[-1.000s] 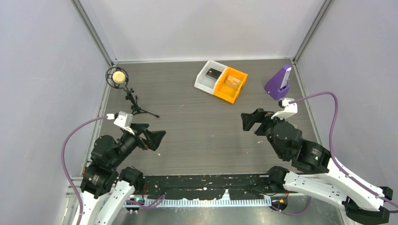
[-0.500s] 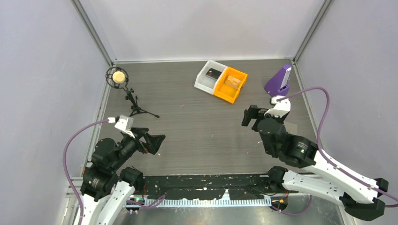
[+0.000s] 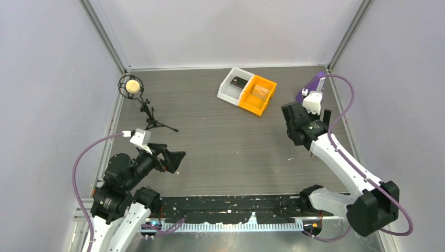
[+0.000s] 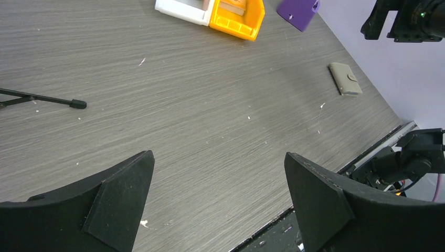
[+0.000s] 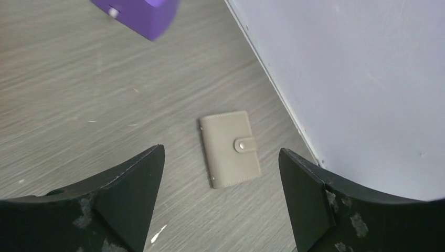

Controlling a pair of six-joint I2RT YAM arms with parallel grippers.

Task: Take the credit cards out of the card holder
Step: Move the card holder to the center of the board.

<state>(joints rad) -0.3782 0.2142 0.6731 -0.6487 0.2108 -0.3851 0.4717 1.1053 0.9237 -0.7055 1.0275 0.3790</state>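
On the left side of the table (image 4: 210, 89), the left gripper (image 4: 219, 173) hovers well up, jaws spread wide, nothing between them. Over by the right wall, the card holder (image 5: 231, 149) lies flat and closed, its snap tab fastened. The right gripper (image 5: 220, 152) hangs tilted, above and to one side of it, jaws wide apart and empty. This looks like the approach: no card is out yet. Next comes a descent and a square pinch across the holder's edges, then probably a carry toward centre so the tab can be undone.
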